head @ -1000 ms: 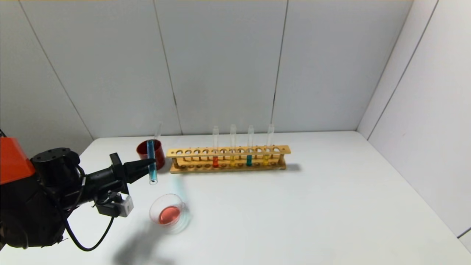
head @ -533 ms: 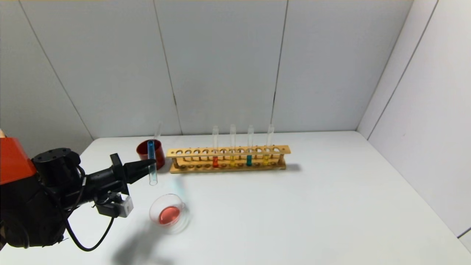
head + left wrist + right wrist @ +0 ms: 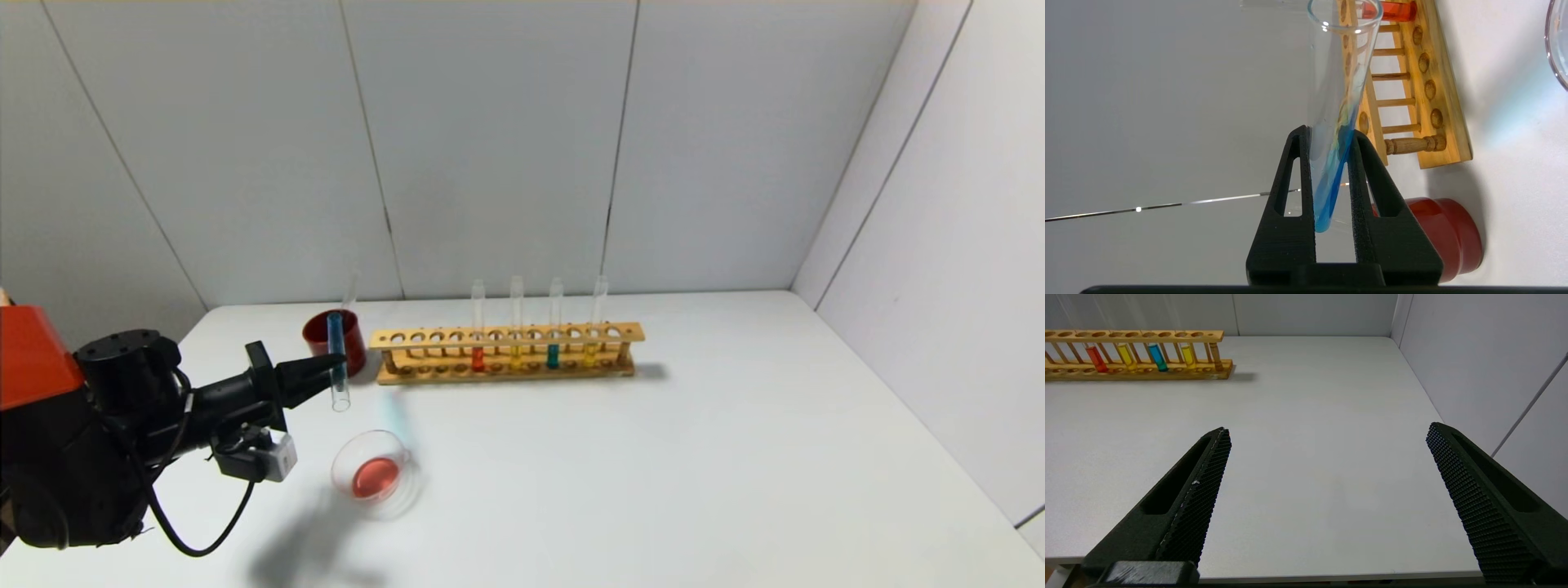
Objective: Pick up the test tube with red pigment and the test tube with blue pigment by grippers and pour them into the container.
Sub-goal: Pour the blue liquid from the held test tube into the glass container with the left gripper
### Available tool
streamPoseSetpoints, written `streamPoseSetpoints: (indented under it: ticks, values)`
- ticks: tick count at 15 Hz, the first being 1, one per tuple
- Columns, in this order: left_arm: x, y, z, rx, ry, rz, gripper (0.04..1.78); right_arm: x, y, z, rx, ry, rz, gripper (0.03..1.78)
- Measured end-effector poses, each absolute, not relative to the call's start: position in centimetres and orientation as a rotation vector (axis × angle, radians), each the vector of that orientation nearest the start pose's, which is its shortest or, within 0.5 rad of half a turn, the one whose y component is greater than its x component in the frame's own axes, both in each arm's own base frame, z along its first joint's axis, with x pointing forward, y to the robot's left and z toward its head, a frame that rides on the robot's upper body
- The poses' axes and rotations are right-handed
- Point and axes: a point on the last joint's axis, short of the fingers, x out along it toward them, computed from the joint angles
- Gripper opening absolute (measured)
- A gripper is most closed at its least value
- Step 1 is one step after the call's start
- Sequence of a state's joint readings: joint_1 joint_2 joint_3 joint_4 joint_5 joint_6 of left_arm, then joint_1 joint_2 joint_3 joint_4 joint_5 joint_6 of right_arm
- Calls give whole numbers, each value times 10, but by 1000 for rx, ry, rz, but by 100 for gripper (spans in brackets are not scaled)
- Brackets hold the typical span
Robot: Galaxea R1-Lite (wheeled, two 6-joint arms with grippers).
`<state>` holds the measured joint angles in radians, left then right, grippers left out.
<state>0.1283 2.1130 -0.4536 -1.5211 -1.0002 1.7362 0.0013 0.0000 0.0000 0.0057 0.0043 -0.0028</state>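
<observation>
**Bench inventory: left arm holding blue tube above dish**

1. Left gripper [image 3: 331,369]. We find it over the table's left part, in front of the red cup [image 3: 335,339], its two fingers closed on the blue tube [image 3: 336,361].
2. Blue tube. Held about upright in the head view, with its open mouth at the lower end and its rounded end uppermost. Blue liquid lies in the rounded end between the fingers [image 3: 1298,175] in the left wrist view, thinning to a streak along the glass toward the mouth. The tube hangs clear of the table, above and behind the glass dish [image 3: 374,473].
3. Glass dish. It stands on the white table [image 3: 653,474] just in front of the gripper, holding a pool of red liquid.
4. Wooden rack [image 3: 506,353]. Near the back of the table, just right of the red cup. We count four upright tubes in it: a red tube [image 3: 478,335], a yellow one, a second blue-green one and another yellow.
5. Red cup. A clear tube leans out of it.
6. Right gripper [image 3: 1327,498]. Seen only in its own wrist camera, above the right part of the table, fingers spread wide and holding nothing.
</observation>
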Motion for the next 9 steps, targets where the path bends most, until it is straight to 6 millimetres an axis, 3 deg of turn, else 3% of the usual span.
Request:
streamPoseSetpoints:
  ticks: [9]
  values:
    - [311, 24, 67, 1550, -669, -712, 30, -23, 0, 75, -3, 6, 6, 175]
